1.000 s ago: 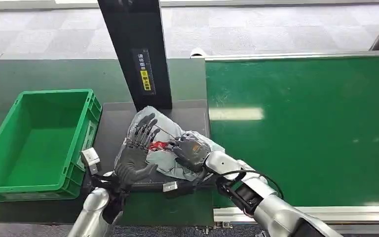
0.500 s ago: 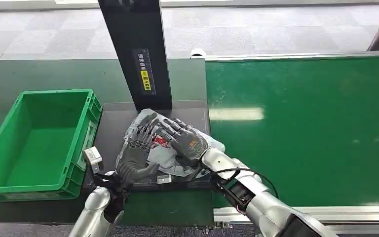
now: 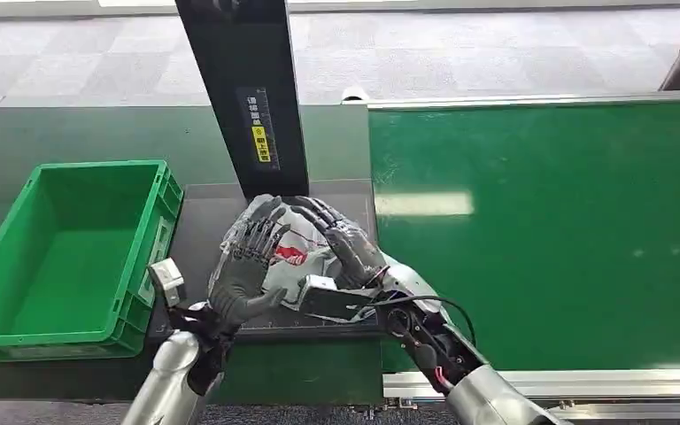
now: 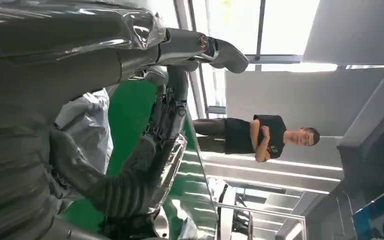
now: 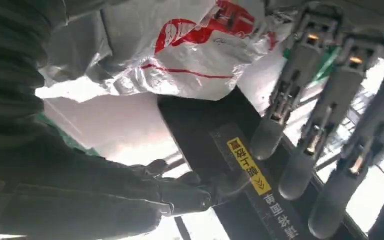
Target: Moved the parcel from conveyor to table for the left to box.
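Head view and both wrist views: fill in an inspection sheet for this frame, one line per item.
Surface: dark table, with a green conveyor to its right.
Job's things: parcel, a grey bag with red print, lies on a dark plate; green box stands empty at left.
Clutter: nothing seen.
Hands: left hand and right hand flank the parcel, fingers spread; contact unclear.
Cables: black cable loops at the right wrist.
Surroundings: black post behind the parcel; person standing nearby.
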You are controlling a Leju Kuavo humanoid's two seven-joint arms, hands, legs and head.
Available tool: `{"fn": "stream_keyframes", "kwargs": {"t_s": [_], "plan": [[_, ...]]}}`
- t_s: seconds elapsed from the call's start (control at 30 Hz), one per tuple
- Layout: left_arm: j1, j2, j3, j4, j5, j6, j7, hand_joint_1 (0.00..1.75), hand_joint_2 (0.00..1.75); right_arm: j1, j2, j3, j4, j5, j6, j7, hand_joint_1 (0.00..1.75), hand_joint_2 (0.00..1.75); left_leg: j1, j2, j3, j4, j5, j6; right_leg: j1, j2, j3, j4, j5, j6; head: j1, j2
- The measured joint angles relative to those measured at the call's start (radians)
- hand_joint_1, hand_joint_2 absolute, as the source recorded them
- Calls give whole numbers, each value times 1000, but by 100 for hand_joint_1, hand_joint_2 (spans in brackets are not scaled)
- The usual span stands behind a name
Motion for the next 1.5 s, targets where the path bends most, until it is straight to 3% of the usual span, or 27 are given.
{"fn": "stream_keyframes", "kwargs": {"t_s": [0.23,0.47,0.77,1.2,1.5], "plan": [[-5,-5,0,4,-3,6,0,0,175,74,-23,-40,-167,-198,153,-5,0,175,0,0,0,0,0,0,0,0,0,0,0,0,0,0],[10,0,4,2,-5,25,-4,0,175,166,-59,-93,-355,-275,155,-7,0,175,0,0,0,0,0,0,0,0,0,0,0,0,0,0],[34,6,21,-13,-14,34,-5,0,175,294,-113,-299,-553,-259,178,28,0,175,0,-1,0,0,0,0,0,0,0,0,0,0,0,0],[57,9,64,-68,-28,44,-2,0,175,365,-146,-490,-558,-324,186,107,0,175,0,-1,-1,0,0,0,0,0,0,0,0,0,0,0],[56,32,38,-94,-361,239,42,0,175,418,-146,-530,-547,-290,167,131,0,175,0,0,-1,0,0,0,0,0,0,0,0,0,0,0]]}}
